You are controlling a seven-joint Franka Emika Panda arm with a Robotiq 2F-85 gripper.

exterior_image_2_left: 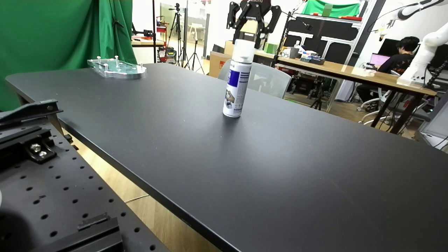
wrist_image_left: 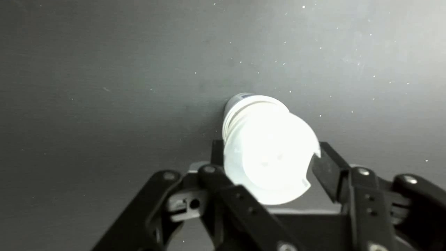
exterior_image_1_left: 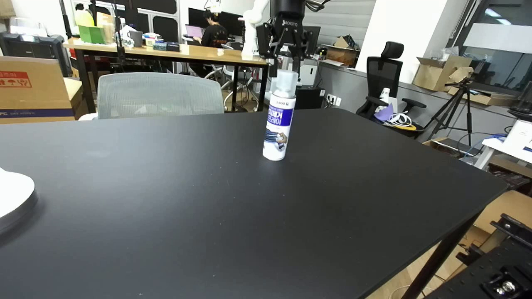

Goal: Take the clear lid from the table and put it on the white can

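Note:
The white can (exterior_image_1_left: 277, 133) stands upright on the black table in both exterior views (exterior_image_2_left: 235, 94). The clear lid (exterior_image_1_left: 286, 83) sits on top of the can, and it also shows there in an exterior view (exterior_image_2_left: 244, 51). In the wrist view the lid (wrist_image_left: 271, 150) is a bright, overexposed disc with a notch at its right. It hides most of the can (wrist_image_left: 239, 103) below. My gripper (wrist_image_left: 271, 156) points down with its fingers on either side of the lid's top. The left finger is close to the lid's edge; a gap shows at the right pad. It looks open.
The black table (exterior_image_1_left: 187, 199) spreads around the can. A clear plate with white posts (exterior_image_2_left: 119, 68) lies at the table's far left in an exterior view. A white rounded object (exterior_image_1_left: 14, 195) is at the left edge in an exterior view. A grey chair (exterior_image_1_left: 160, 95) stands behind.

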